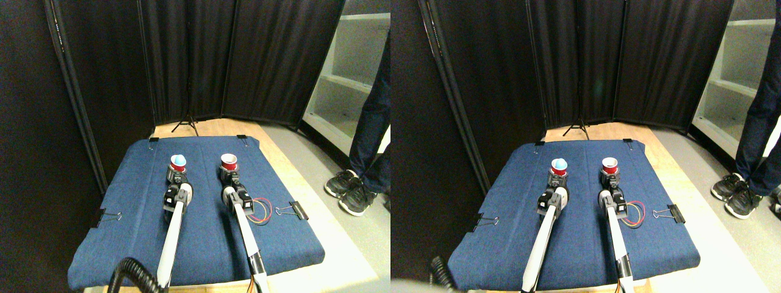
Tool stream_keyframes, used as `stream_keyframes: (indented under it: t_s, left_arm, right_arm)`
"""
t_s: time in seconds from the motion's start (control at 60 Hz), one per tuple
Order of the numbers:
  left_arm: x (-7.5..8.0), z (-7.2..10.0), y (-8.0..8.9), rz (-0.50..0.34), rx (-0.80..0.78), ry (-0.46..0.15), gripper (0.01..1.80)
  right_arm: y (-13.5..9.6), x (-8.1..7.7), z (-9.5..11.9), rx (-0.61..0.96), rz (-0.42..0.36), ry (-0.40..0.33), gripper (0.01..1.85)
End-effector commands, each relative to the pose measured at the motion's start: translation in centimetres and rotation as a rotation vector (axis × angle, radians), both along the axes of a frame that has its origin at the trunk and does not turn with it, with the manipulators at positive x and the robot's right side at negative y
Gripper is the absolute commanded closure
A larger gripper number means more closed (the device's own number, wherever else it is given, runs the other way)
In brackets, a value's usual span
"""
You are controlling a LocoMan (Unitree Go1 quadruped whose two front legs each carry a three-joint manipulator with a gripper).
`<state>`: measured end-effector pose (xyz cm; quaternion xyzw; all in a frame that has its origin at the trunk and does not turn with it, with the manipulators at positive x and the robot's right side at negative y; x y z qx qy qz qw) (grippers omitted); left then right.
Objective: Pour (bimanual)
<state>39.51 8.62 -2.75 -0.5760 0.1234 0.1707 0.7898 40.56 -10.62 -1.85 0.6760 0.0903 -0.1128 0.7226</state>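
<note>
Looks like a lab test bay: black curtain screens [244, 61] behind a clipped-down blue cloth [201, 244], white shelving [354, 67] right of it.

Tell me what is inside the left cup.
Something pale blue shows at the top of the left cup; what it is, I cannot tell. The cup's wall hides anything deeper.

Two red cups [177, 163] [229, 161], two claws [176, 177] [230, 177], one blue cloth [201, 244], binder clips at its edges [299, 210], one person's two shoes [348, 189]
</note>
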Motion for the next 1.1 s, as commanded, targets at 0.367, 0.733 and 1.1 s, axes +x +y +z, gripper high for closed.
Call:
stream_keyframes:
  t_s: [0.367, 0.733, 1.1]
  left_arm:
    - [-0.3, 0.6, 0.0, 0.111, 0.123, 0.034, 1.35]
    - [-0.7, 1.0, 0.3, 0.149, 0.22, 0.047, 1.04]
    - [-1.0, 1.7, 0.5, 0.177, 0.217, 0.056, 0.74]
  right_arm:
    - [-0.8, -0.2, -0.4, -0.04, 0.037, 0.074, 1.53]
    - [-0.8, -0.2, 0.0, -0.049, 0.06, 0.103, 1.22]
    - [-0.4, -0.9, 1.3, -0.077, 0.126, 0.134, 0.63]
